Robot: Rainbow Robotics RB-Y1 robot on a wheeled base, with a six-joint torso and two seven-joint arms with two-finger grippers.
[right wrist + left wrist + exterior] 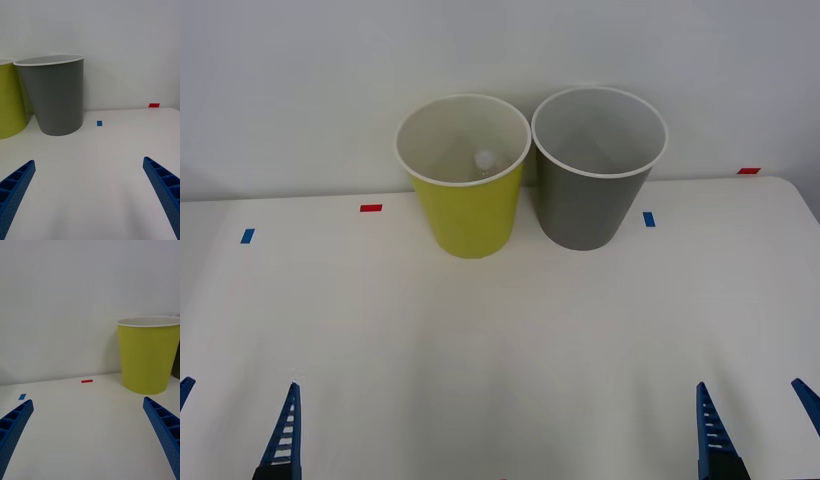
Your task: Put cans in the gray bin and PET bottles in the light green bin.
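The light green bin and the gray bin, both plain, white-rimmed and unlabelled, stand side by side at the far middle of the white worktop. A white round object shows inside the green one. Left pincer and right pincer hang spread and empty at the near corners
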